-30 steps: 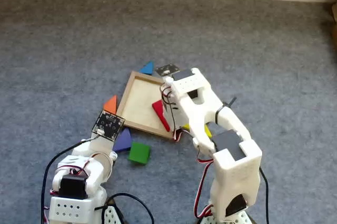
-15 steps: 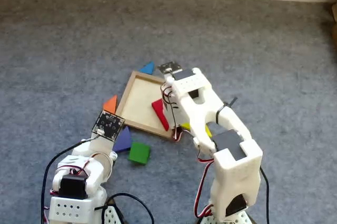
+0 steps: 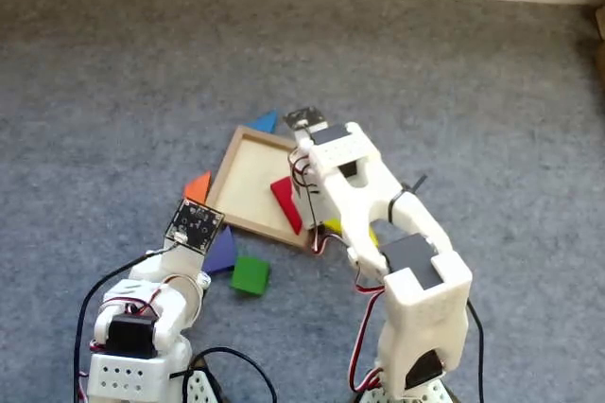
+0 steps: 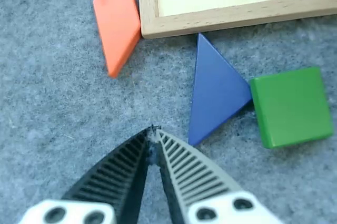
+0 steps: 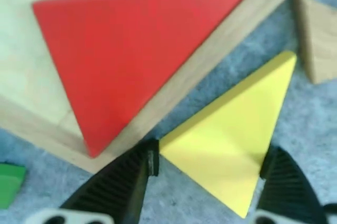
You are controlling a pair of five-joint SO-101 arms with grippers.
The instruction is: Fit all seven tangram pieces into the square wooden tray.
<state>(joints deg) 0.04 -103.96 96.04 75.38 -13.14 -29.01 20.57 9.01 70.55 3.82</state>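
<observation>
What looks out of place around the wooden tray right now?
The red triangle seems askew in the tray: its tips appear to ride on the wooden rim rather than lying flat. Nothing looks broken.

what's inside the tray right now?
One red triangle, flat against an edge of the tray; the visible floor is otherwise bare. The right arm hides the corner nearest it.

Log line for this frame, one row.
tray: red triangle inside | right hand: open, straddling yellow triangle outside tray | left hand: shut, above carpet near blue triangle
</observation>
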